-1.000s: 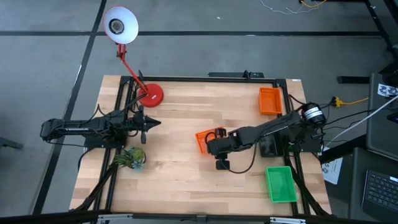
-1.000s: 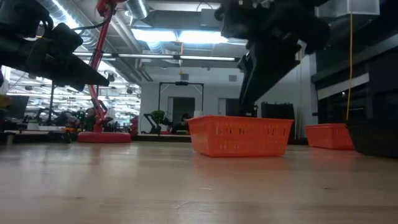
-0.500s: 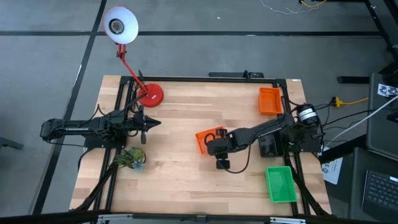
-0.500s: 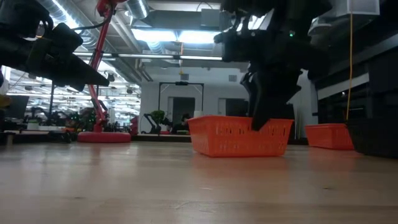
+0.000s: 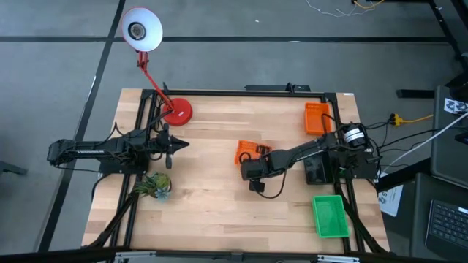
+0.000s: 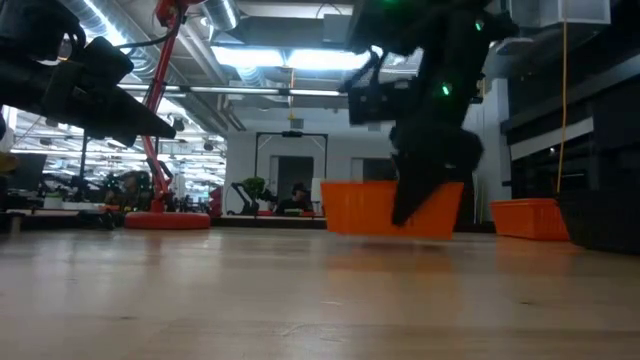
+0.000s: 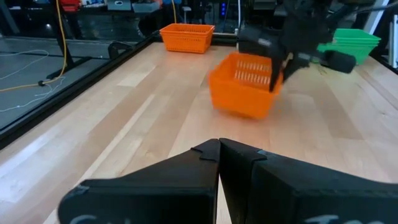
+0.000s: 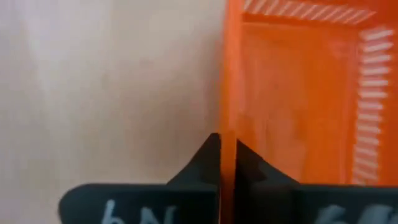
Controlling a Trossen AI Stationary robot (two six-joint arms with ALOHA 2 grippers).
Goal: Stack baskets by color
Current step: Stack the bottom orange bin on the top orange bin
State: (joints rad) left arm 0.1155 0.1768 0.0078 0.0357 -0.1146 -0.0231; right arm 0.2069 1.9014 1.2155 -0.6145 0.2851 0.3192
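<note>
- The right gripper (image 5: 252,162) is pinched tight on one wall of a small orange plastic mesh basket (image 5: 248,153) near the middle of the tabletop (image 5: 212,183); in the right wrist view its two dark fingers (image 8: 211,165) meet on either side of the thin orange rim
- From table height the held basket looks just clear of the wood and a little tipped; I cannot be sure it has left the surface altogether
- A second orange mesh basket (image 5: 316,117) sits near the tabletop's far right corner; I judge it the place for this one; a green mesh basket (image 5: 330,215) lies at the near right corner, well apart
- To do the carry well: keep the basket level, since a grip on one thin wall lets it swing; square it over the other orange basket before lowering, so the equal rims nest rather than catch
- The baskets are shallow, rectangular, slotted along their sides; light, slightly flexible plastic by the look, so the wall may bend under the pinch
- The left gripper (image 5: 178,144) waits closed and empty near the left edge
</note>
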